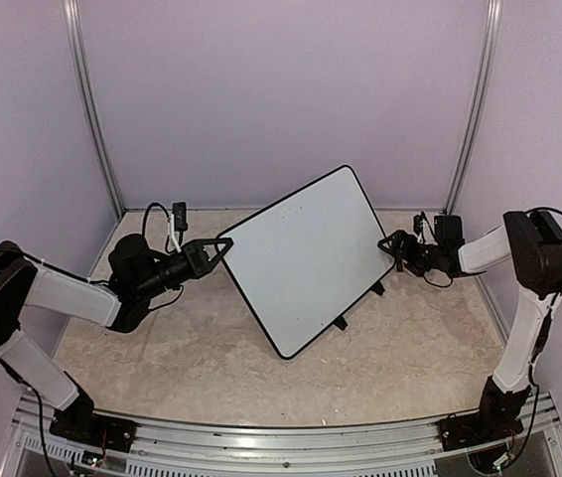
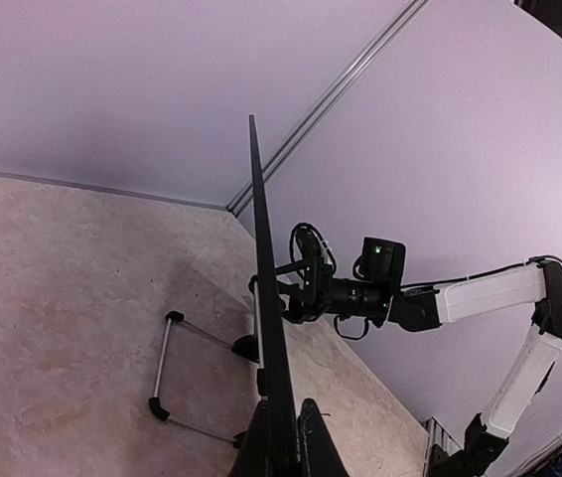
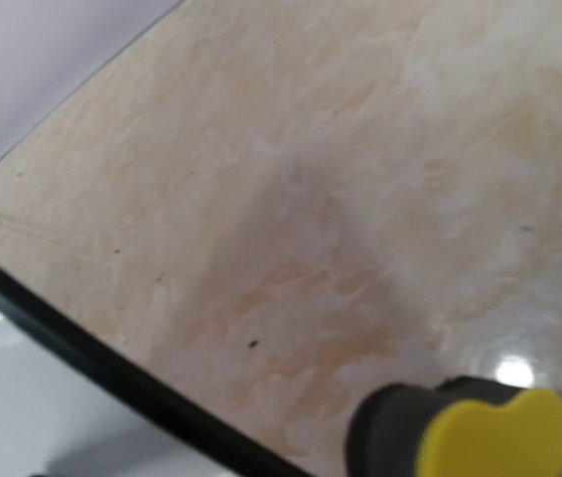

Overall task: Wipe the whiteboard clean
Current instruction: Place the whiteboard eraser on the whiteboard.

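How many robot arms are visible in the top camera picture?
2. The left arm reaches in from the left to the whiteboard's left corner; the right arm reaches toward its right edge. None seems hidden.

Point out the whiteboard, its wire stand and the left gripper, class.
whiteboard (image 1: 306, 258), top external view, middle of its white face.
wire stand (image 2: 165, 363), left wrist view, its silver bar.
left gripper (image 1: 223, 244), top external view, between fingertips at the board's edge.

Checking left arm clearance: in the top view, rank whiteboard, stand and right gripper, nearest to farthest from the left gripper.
1. Whiteboard, its corner in the left gripper.
2. Stand, below the board's lower right edge.
3. Right gripper, at the board's right edge.
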Tool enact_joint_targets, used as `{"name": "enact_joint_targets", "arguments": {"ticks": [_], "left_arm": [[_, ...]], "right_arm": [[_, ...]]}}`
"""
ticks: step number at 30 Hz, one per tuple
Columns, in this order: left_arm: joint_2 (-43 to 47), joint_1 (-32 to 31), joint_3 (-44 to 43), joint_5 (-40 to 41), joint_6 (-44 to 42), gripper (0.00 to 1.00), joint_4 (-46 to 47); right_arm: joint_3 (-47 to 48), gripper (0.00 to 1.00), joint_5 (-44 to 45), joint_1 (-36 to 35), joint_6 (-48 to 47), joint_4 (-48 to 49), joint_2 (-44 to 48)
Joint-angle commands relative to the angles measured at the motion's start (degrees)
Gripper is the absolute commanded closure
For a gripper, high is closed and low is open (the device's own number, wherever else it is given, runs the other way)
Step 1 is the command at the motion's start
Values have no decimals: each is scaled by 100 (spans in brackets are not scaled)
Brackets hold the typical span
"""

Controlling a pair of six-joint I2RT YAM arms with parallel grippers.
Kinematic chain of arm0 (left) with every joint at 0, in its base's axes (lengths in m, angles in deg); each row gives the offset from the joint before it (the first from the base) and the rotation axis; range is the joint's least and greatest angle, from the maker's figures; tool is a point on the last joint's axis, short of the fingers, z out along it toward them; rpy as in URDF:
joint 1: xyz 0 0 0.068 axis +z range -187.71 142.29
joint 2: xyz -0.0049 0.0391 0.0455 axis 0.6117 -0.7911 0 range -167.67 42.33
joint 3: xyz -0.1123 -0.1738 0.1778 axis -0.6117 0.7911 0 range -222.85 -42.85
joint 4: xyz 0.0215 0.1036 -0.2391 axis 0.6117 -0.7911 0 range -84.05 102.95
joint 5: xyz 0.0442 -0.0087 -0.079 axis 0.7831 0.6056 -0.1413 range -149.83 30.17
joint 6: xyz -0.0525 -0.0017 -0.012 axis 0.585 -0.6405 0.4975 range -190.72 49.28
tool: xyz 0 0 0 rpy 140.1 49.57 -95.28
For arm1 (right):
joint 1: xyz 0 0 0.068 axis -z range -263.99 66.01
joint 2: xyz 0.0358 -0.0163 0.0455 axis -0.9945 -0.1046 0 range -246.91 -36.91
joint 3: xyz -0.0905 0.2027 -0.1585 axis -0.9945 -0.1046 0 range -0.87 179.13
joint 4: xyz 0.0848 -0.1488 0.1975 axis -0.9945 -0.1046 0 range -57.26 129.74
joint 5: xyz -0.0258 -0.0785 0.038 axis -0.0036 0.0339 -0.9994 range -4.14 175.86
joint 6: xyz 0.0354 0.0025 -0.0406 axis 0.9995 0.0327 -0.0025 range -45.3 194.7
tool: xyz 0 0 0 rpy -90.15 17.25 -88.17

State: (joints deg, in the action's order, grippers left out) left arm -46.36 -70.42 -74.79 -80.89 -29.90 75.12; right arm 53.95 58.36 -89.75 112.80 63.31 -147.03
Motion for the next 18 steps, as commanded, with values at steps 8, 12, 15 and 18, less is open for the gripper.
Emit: {"name": "enact_joint_targets", "arguments": {"ticks": [8,12,15,18], "left_arm": [[-9,-87,-84,-377,-203,100,603],[-22,-103,-93,-386,-187,100,621],[-3,-104,-84,-381,-195,100,591],[41,-104,-84,-370,-206,100,577]], "right_arm": [[32,0,-1006,-283,458,641,-229],[124,0,-996,-472,385,495,-234],[142,1,-1026,-580,414,499,-224],[183,0,-1115,-685,419,468,-234]]}}
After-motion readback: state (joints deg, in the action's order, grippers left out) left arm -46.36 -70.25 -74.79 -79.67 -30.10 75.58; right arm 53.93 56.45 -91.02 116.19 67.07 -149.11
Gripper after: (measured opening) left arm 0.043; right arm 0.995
